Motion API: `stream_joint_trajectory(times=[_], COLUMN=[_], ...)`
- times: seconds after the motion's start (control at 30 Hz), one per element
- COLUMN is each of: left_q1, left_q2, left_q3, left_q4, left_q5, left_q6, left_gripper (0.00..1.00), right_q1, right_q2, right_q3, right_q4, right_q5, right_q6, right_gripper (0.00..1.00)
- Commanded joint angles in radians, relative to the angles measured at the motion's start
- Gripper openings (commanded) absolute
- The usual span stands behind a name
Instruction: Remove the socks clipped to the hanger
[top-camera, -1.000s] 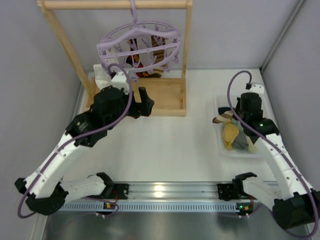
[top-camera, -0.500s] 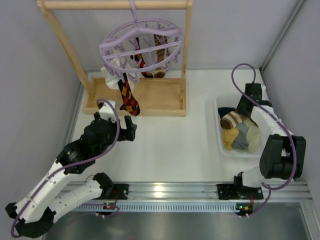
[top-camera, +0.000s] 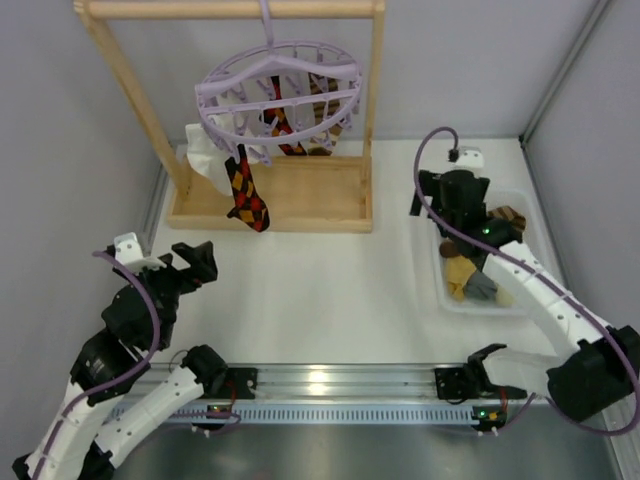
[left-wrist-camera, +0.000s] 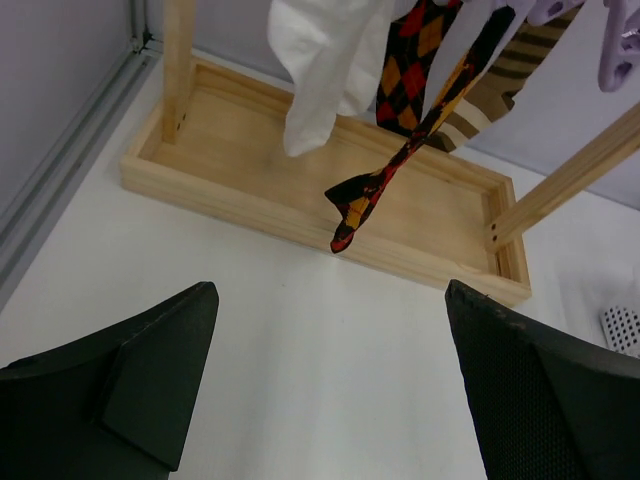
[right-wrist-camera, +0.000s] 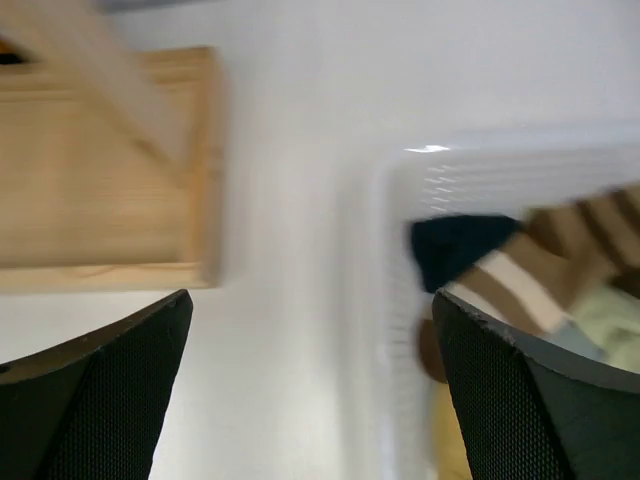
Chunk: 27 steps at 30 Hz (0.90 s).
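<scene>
The lilac hanger (top-camera: 278, 85) hangs from the wooden rack's top bar. Clipped to it are a white sock (top-camera: 203, 150), a long black argyle sock (top-camera: 245, 190) and brown striped socks (top-camera: 320, 110). The left wrist view shows the white sock (left-wrist-camera: 320, 70), the dangling argyle sock (left-wrist-camera: 370, 190) and a striped sock (left-wrist-camera: 500, 90) above the rack's base. My left gripper (top-camera: 185, 262) (left-wrist-camera: 330, 390) is open and empty, raised at the near left, well short of the rack. My right gripper (top-camera: 425, 200) (right-wrist-camera: 310, 390) is open and empty beside the tray's left rim.
The wooden rack's base (top-camera: 300, 195) (right-wrist-camera: 100, 170) stands at the back. A white tray (top-camera: 480, 302) (right-wrist-camera: 400, 250) at the right holds loose socks, among them a brown-and-cream striped one (right-wrist-camera: 540, 270) and a navy one (right-wrist-camera: 455, 245).
My left arm has drawn back from the hanger to the near left, and the argyle sock now dangles long. My right gripper has opened and moved left off the tray.
</scene>
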<state>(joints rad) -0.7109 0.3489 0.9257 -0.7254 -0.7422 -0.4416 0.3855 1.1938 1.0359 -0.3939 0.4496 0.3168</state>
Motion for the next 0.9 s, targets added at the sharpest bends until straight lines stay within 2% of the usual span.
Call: stream_joint_trajectory(times=[0.0,0.03,0.07,0.1,0.17,0.23,0.37,0.5,0.63,0.7,0.77,0.87], left_q1=[0.027,0.037,0.040,0.044,0.054,0.065,0.073,0.076,0.077,0.077,0.077,0.082], left_q2=[-0.036,-0.044,-0.056,-0.057,-0.060,-0.057,-0.057,-0.060,-0.062,-0.062,-0.060,-0.060], left_q3=[-0.021,-0.024,-0.025,-0.027,-0.027,-0.028,-0.030,-0.031,-0.030,-0.031,-0.030,-0.030], left_q4=[0.021,0.021,0.020,0.021,0.021,0.021,0.021,0.021,0.021,0.021,0.021,0.021], left_q5=[-0.072,-0.071,-0.069,-0.068,-0.068,-0.063,-0.052,-0.045,-0.040,-0.034,-0.029,-0.019], left_q6=[-0.029,-0.035,-0.039,-0.040,-0.040,-0.037,-0.036,-0.036,-0.034,-0.034,-0.031,-0.029], left_gripper=[0.99,0.99,0.99,0.99,0.99,0.99,0.99,0.99,0.99,0.99,0.99,0.99], right_q1=[0.200,0.241,0.345,0.412,0.574,0.639,0.766,0.825,0.839,0.840,0.837,0.834], right_q2=[-0.052,-0.054,-0.045,0.005,0.085,0.206,0.400,0.577,0.674,0.754,0.859,0.975], right_q3=[-0.081,-0.139,-0.157,-0.157,-0.093,-0.018,0.172,0.363,0.478,0.554,0.725,0.895], right_q4=[0.288,0.362,0.430,0.514,0.552,0.625,0.638,0.603,0.705,0.661,0.568,0.540], right_q5=[-0.011,-0.012,0.030,0.078,0.161,0.126,0.149,0.233,0.178,0.185,0.215,0.300], right_q6=[0.057,0.076,0.088,0.082,0.076,0.079,0.068,0.097,0.073,0.070,0.026,-0.039], right_gripper=[0.99,0.99,0.99,0.99,0.99,0.99,0.99,0.99,1.00,0.99,1.00,1.00])
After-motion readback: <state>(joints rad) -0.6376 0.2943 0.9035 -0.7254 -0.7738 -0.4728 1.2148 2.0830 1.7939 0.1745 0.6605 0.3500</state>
